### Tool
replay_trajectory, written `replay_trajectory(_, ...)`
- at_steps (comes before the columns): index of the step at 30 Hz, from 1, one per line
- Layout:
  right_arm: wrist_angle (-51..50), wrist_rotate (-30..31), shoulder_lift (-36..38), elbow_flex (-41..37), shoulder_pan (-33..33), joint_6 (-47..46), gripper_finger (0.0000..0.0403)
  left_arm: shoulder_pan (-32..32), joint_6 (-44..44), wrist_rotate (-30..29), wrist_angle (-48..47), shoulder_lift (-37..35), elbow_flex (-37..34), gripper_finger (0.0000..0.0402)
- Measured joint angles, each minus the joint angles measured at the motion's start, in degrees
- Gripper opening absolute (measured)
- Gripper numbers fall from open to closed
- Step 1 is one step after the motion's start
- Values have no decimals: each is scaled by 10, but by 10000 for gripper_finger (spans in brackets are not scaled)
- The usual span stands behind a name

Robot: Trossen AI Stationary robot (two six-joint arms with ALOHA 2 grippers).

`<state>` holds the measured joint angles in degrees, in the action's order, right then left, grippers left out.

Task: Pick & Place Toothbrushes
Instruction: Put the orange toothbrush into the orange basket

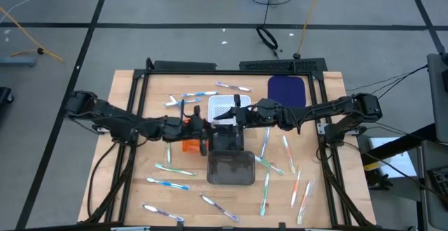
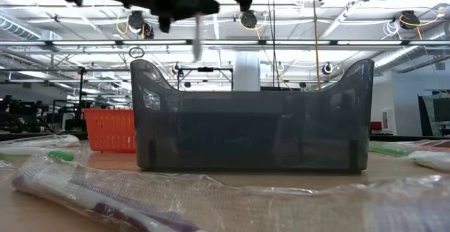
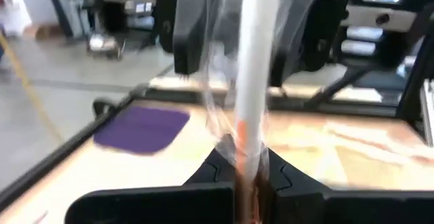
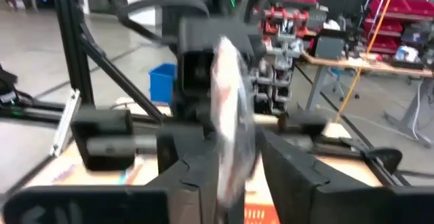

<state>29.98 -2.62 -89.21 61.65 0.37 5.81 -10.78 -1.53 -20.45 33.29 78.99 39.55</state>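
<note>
While looking straight down, find both arms meeting above the middle of the table, one reaching in from the left edge, the other from the right. See the left gripper clamped tight on one wrapped toothbrush, pinching its orange-marked lower part with the white shaft standing up past the fingers and clear wrapping loose around it. See the right gripper just opposite, facing the left one, its fingers parted to either side of the same wrapped toothbrush and not visibly pressing on it. From table height, catch that toothbrush hanging high above the dark bin, clear of its rim.

Place the dark bin at the table's middle, with a white basket just behind it and an orange basket just beside it toward the left edge. Spot a purple mat near the far right corner. Count many other toothbrushes lying loose on the wood: several toward the right edge, several toward the left and near edges, a few beside the white basket.
</note>
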Motion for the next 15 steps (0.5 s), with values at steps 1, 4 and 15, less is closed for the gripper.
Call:
replay_trajectory(1, -8, 1, 0, 0, 0, 0, 115, -4, -10, -11, -23, -12, 0, 3)
replay_trajectory(4, -35, 4, 0, 0, -1, 11, 133, -20, -33, -54, -89, -45, 0, 3)
replay_trajectory(15, -137, -2, 0, 0, 3, 8, 145, -52, -251, -157, -308, -103, 0, 3)
